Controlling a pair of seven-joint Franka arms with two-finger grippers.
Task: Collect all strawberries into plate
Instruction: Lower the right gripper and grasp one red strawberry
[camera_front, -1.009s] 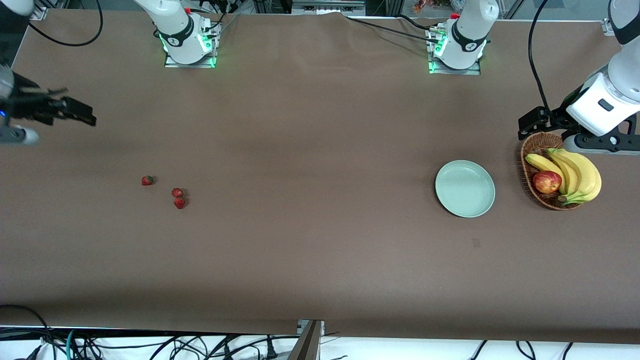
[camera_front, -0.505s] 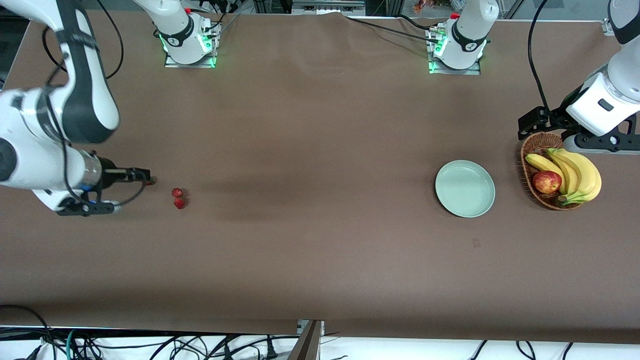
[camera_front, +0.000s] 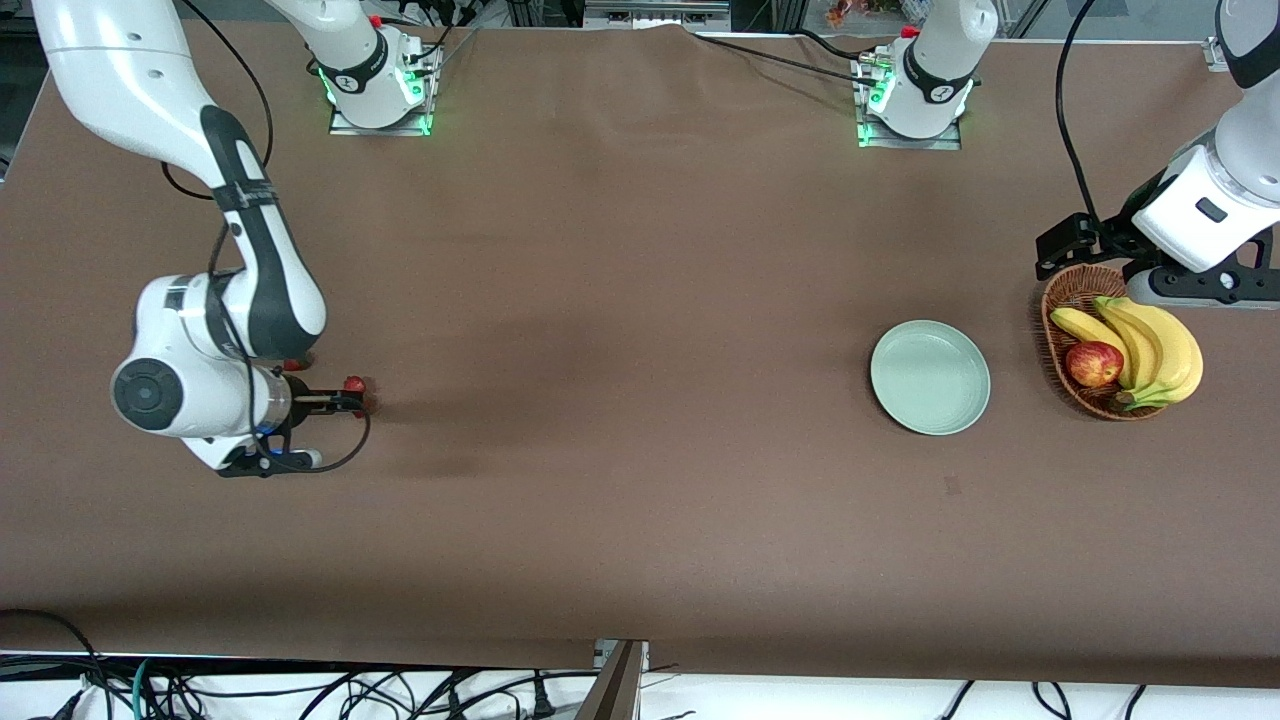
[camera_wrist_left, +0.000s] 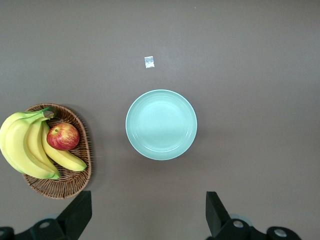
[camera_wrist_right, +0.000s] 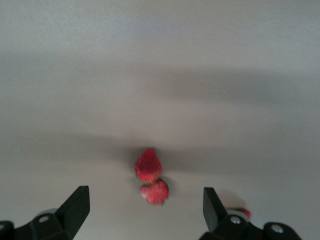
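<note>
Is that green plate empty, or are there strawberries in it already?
Empty. The plate shows only its bare mint surface in the left wrist view, and the strawberries lie on the table at the right arm's end.

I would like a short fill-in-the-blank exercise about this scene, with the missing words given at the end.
1. The round, pale mint-green plate holds ____ strawberries.
2. The brown wicker basket beside the plate holds yellow bananas and one red-yellow ____.
3. The open right gripper is over the small red ____.
4. The left gripper waits, with its jaws ____.

Missing words: no; apple; strawberries; open
</note>
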